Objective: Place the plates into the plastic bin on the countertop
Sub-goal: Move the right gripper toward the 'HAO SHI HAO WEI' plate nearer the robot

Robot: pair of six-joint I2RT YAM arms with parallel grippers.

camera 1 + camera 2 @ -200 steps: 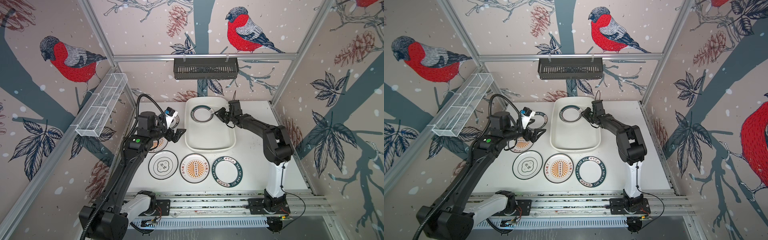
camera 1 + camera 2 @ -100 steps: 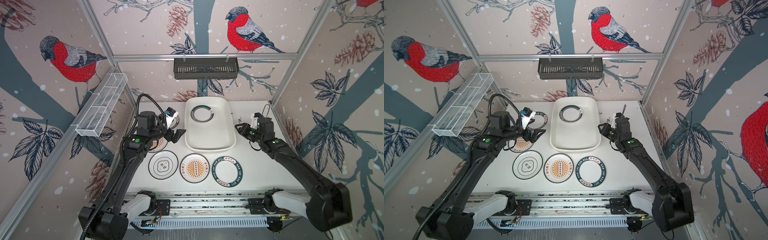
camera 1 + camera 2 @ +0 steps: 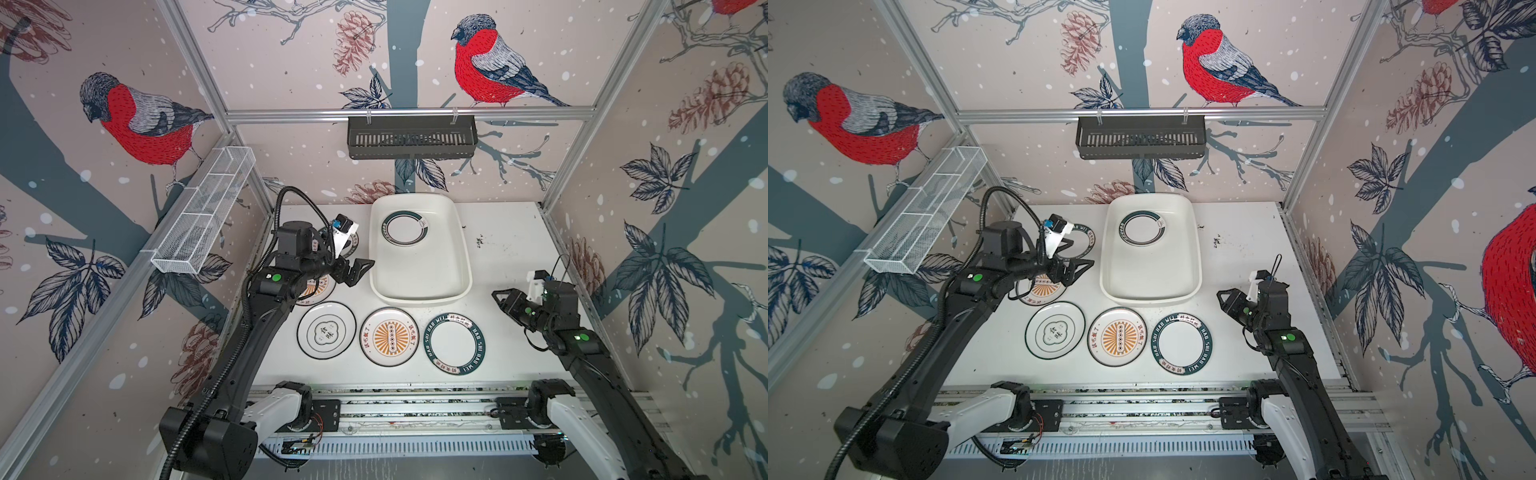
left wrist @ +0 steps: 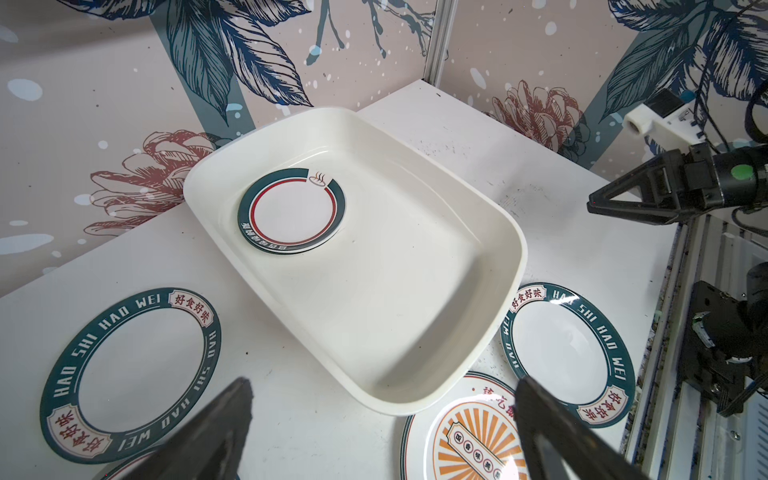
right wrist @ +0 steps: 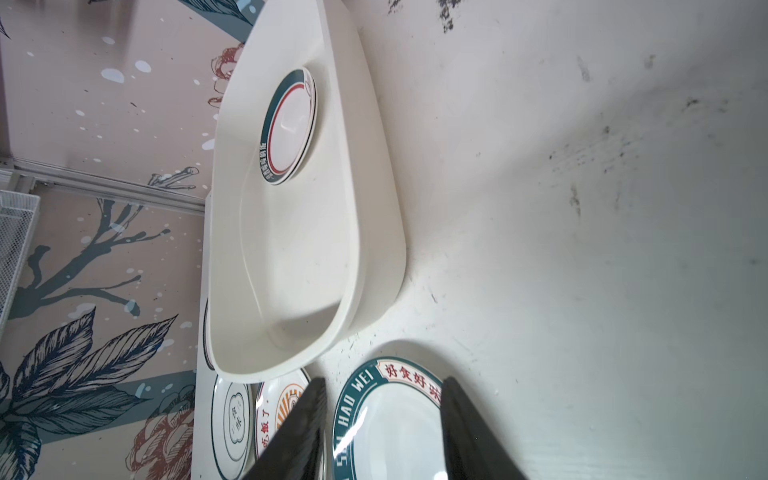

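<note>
Teal-lettered plate near open, empty right hand; left hand wide open.

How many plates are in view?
6. Ringed plate in the plastic bin; cloud plate, sunburst plate, lettered plate in a row before it; second sunburst plate, second lettered plate left of it, partly under the left arm.

Top left view: left arm covers most of the far sunburst plate and all but a rim arc of the back lettered plate. Left wrist view: bottom edge cuts off the left gripper fingers and half the near sunburst plate. Right wrist view: right gripper fingers cut off likewise, one masking the near sunburst plate; front lettered plate runs out of frame; rim script on the binned plate too small to read.
</note>
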